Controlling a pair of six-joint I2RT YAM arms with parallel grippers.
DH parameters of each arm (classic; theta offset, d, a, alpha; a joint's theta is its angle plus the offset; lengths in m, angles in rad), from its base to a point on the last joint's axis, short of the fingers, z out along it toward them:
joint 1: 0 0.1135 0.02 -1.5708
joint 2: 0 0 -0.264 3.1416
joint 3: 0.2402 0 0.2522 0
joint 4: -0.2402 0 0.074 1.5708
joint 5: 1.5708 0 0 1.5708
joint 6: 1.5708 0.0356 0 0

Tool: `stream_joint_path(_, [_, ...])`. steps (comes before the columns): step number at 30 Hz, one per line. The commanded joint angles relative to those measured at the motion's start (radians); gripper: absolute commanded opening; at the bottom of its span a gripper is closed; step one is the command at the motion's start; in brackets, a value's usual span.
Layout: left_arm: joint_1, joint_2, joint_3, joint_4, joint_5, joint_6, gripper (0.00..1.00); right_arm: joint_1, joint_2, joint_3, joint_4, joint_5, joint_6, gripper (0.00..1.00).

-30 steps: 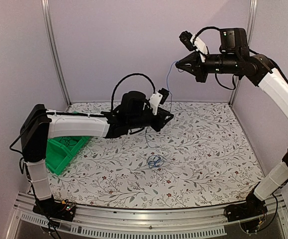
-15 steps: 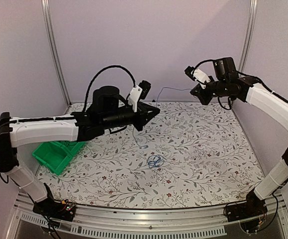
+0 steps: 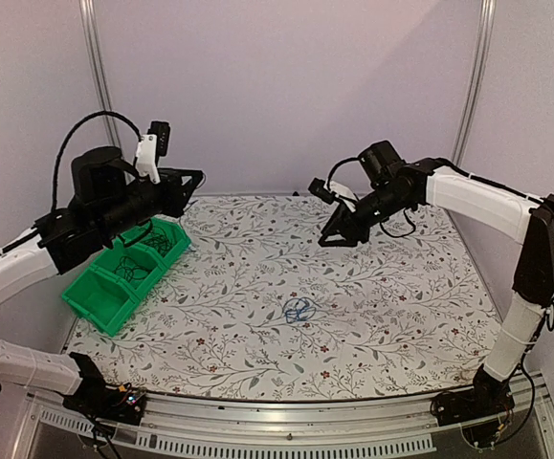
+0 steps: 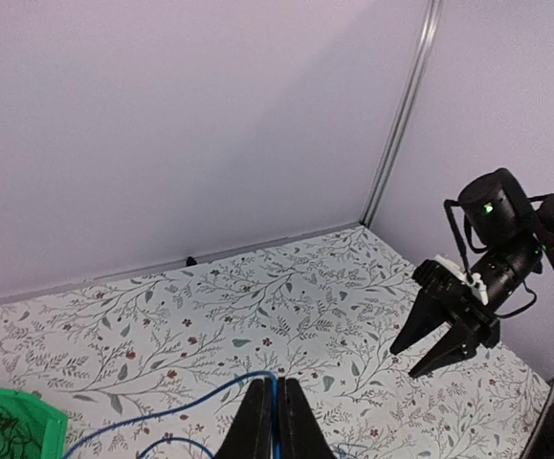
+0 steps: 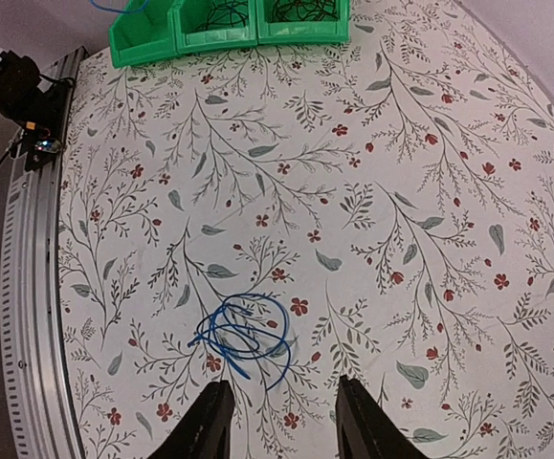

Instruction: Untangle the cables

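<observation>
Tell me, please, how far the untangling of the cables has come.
Done: thin dark cables lie in the green plastic bin. In hand: the left fingers are shut on one thin blue cable that trails toward the bin. Left: a knotted bundle of blue cable lies on the floral table, below the open right fingers, untouched.

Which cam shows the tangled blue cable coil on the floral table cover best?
Right wrist: looks straight down on the tangled blue cable coil, loops distinct, just ahead of the open right gripper. Top external shows only a small blue knot. Left wrist misses it, showing a second blue cable in the shut left gripper.
</observation>
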Motion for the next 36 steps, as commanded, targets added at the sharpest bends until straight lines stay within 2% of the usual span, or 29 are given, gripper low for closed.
stream_joint_path(1, [0.052, -0.089, -0.003, -0.312, -0.219, -0.154, 0.0, -0.007, 0.022, 0.058, -0.019, -0.111, 0.05, 0.42])
stream_joint_path(11, [0.066, -0.312, -0.033, -0.708, -0.531, -0.568, 0.0, -0.006, -0.002, 0.037, 0.008, -0.171, 0.102, 0.45])
stream_joint_path(23, [0.068, -0.446, -0.073, -1.095, -0.677, -1.025, 0.0, -0.004, -0.062, -0.015, 0.006, -0.166, 0.107, 0.45])
stream_joint_path(26, [0.069, -0.46, -0.102, -1.135, -0.698, -1.064, 0.0, -0.005, -0.076, -0.03, 0.004, -0.155, 0.099, 0.45])
stream_joint_path(31, [0.072, -0.492, -0.145, -1.096, -0.737, -1.042, 0.0, -0.005, -0.093, -0.039, -0.005, -0.148, 0.09, 0.45])
stream_joint_path(36, [0.074, -0.489, -0.098, -1.083, -0.77, -1.015, 0.0, -0.004, -0.1, -0.042, -0.013, -0.14, 0.082, 0.45])
